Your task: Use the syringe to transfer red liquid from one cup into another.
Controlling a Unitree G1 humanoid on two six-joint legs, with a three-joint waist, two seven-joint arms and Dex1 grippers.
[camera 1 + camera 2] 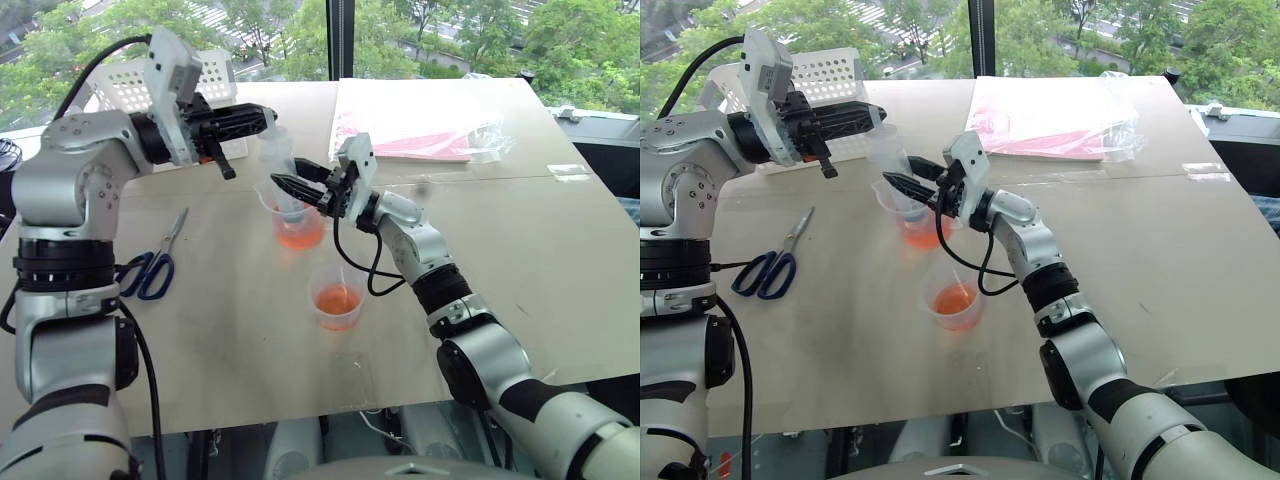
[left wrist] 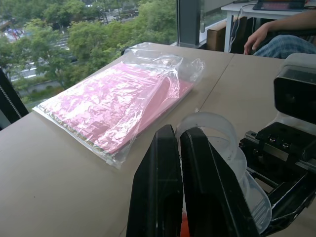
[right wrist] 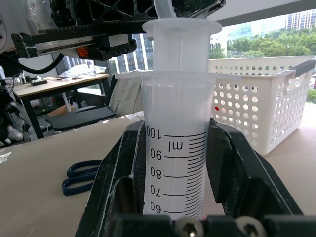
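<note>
Orange-red liquid [image 1: 337,299] in clear cups, blue-handled scissors [image 1: 152,267], white perforated basket [image 1: 830,80].

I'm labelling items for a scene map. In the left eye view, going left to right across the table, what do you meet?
Scissors → white basket → syringe standing in the far cup → near cup → pink packet in plastic.

Syringe [image 3: 178,148] barrel: printed black scale, numerals turned sideways. Readable marks: 100, 90, 80, 70, 60, with "ml" beside the 100 line. Fine graduation ticks between each numeral. No other legible text on anything else.
</note>
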